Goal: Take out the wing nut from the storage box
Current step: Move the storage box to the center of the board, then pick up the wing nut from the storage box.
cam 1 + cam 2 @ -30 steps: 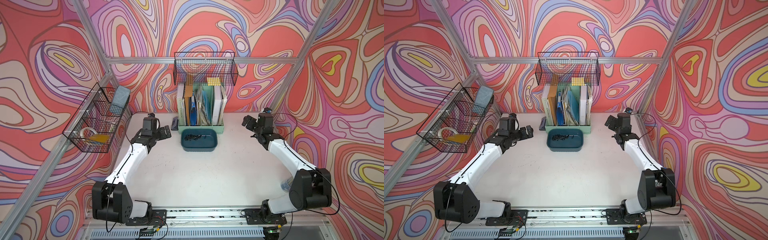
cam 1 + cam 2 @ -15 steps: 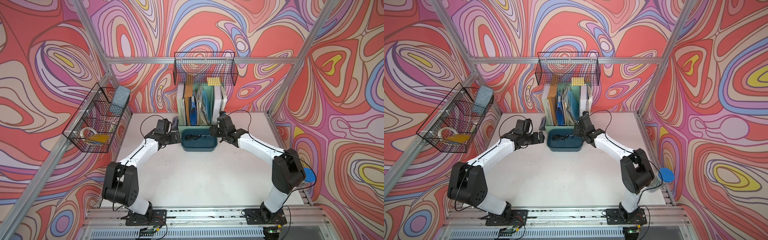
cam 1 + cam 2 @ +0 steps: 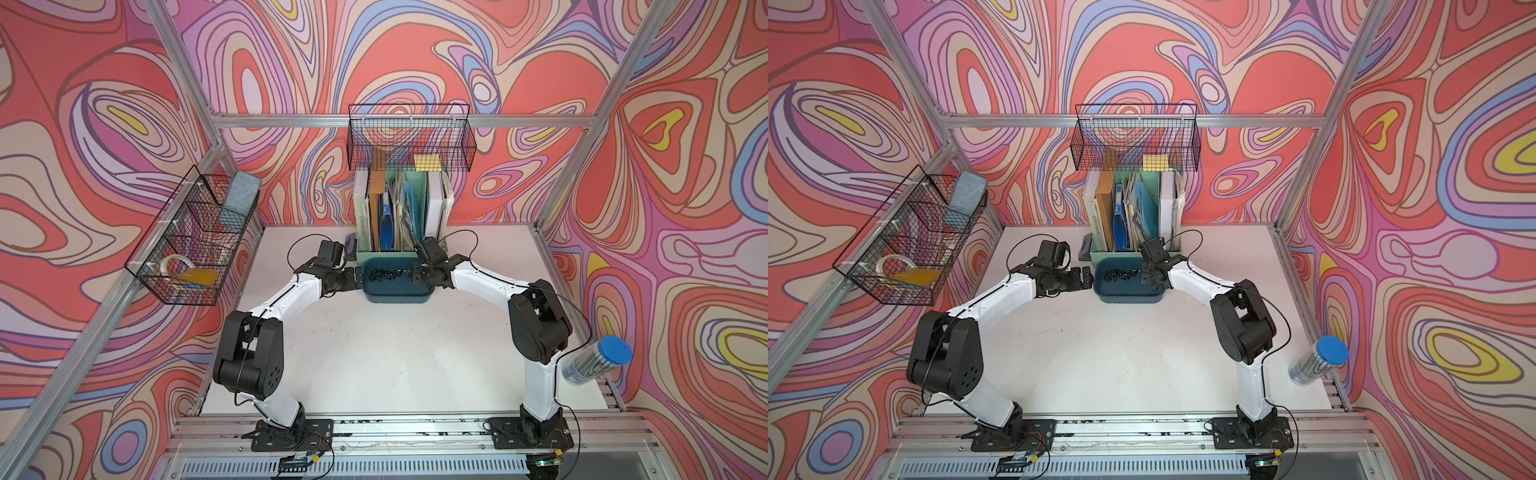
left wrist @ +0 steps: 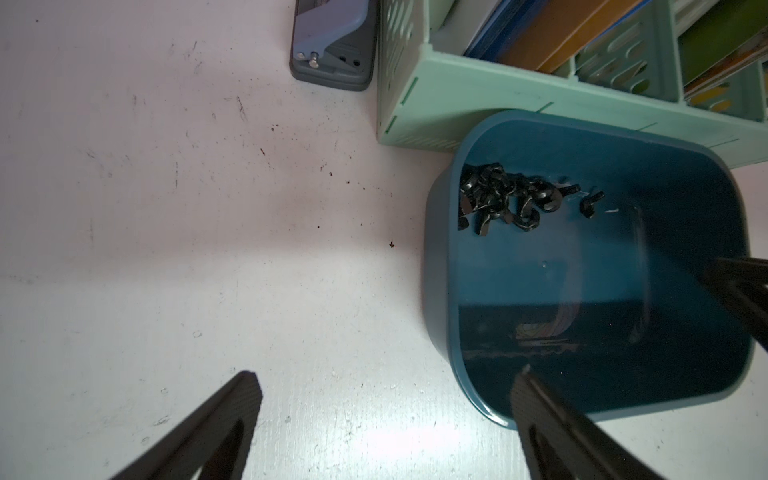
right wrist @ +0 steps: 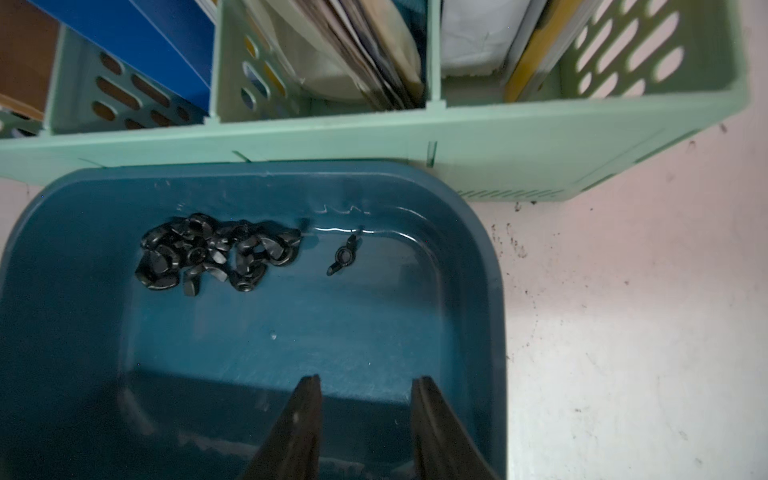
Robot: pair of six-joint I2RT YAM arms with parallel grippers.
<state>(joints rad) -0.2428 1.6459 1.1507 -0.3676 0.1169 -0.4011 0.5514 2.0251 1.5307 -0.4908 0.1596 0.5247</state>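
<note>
dark teal plastic, the storage box (image 3: 395, 299) sits at the far middle of the white tabletop (image 3: 390, 357), touching the mint-green file holder (image 5: 374, 137) behind it. black wing nuts (image 5: 216, 257) lie heaped in its far left part, and one wing nut (image 5: 343, 259) lies apart to their right. the right pincer (image 5: 365, 386) hangs over the box's right part, partly open and empty. the left pincer (image 4: 386, 386), spread wide and empty, is at the box's left end.

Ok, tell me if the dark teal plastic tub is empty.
Not empty: the shallow dark teal plastic tub holds a cluster of black wing nuts, with one lone wing nut lying apart.
</note>
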